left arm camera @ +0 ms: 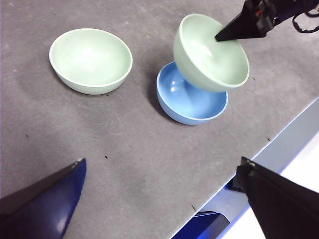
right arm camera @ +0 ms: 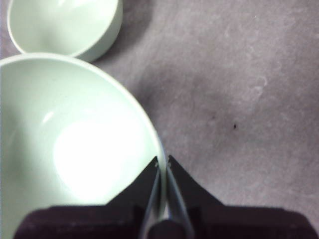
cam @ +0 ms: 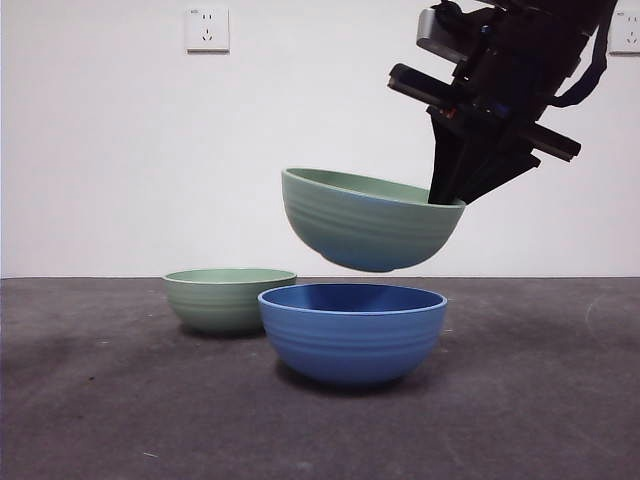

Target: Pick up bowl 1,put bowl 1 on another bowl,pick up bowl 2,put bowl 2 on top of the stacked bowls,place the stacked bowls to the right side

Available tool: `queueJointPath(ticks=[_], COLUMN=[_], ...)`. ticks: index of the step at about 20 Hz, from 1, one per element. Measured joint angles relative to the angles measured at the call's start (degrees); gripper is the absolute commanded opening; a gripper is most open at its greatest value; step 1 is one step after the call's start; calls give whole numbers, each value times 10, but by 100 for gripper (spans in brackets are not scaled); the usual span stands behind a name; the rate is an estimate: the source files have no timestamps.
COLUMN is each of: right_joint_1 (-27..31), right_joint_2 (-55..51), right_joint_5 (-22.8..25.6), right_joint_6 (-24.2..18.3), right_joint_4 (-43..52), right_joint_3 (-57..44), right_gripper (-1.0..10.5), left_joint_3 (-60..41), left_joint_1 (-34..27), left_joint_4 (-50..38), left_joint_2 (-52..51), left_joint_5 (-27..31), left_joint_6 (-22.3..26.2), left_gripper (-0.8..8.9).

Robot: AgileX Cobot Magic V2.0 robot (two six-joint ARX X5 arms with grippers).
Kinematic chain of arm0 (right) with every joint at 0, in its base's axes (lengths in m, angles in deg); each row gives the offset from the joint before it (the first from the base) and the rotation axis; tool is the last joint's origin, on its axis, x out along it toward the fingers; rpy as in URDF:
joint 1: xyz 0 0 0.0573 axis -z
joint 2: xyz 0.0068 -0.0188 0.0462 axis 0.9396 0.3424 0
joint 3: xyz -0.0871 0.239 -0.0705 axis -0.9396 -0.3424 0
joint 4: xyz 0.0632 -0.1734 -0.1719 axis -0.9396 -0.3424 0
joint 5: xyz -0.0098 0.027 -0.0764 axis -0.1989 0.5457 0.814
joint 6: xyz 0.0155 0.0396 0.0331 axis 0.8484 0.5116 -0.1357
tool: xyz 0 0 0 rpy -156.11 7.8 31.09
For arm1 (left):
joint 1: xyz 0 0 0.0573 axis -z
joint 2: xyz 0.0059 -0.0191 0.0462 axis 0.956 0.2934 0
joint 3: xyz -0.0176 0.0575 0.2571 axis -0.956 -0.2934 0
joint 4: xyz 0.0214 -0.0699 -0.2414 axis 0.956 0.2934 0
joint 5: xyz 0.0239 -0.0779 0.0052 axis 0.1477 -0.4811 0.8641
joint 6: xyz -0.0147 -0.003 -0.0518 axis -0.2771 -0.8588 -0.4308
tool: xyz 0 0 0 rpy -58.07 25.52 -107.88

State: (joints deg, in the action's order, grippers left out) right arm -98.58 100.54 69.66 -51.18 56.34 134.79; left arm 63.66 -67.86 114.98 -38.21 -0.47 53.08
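A pale green bowl [cam: 368, 220] hangs tilted in the air just above the blue ribbed bowl [cam: 352, 330], which stands on the dark table. My right gripper [cam: 450, 195] is shut on this green bowl's rim [right arm camera: 160, 184], one jaw inside and one outside. The left wrist view shows the same held bowl [left arm camera: 210, 52] over the blue bowl [left arm camera: 192, 102]. A second pale green bowl [cam: 230, 298] rests on the table behind and to the left of the blue one [left arm camera: 90, 59]. My left gripper [left arm camera: 159, 184] stands open well away from the bowls, with nothing between its jaws.
The dark grey table mat [cam: 540, 400] runs to a pale table edge [left arm camera: 289, 134] well away from the blue bowl. A white wall with a socket [cam: 207, 29] stands behind.
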Motion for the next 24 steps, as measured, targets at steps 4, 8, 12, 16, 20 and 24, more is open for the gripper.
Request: queueJointPath(ticks=[4, 8, 12, 16, 20, 24], right_joint_1=[-14, -22, -28, -29, -32, -33], right_joint_2=[33, 75, 84, 84, 84, 48], right_joint_5=[11, 13, 13, 10, 9, 9], right_joint_6=[0, 0, 0, 0, 0, 0], right_joint_4=[-1, -1, 0, -3, -3, -16], right_joint_3=[0, 0, 0, 0, 0, 0], right_gripper=[-13, -13, 14, 231, 231, 230], left_joint_3=[0, 0, 0, 0, 0, 0], left_joint_1=[8, 9, 9, 9, 9, 9], left_joint_4=[0, 0, 0, 0, -1, -42], left_joint_2=[0, 0, 0, 2, 23, 67], left_joint_5=[0, 0, 0, 0, 0, 0], left_joint_6=[0, 0, 0, 0, 0, -13], left_gripper=[624, 624, 624, 624, 624, 624])
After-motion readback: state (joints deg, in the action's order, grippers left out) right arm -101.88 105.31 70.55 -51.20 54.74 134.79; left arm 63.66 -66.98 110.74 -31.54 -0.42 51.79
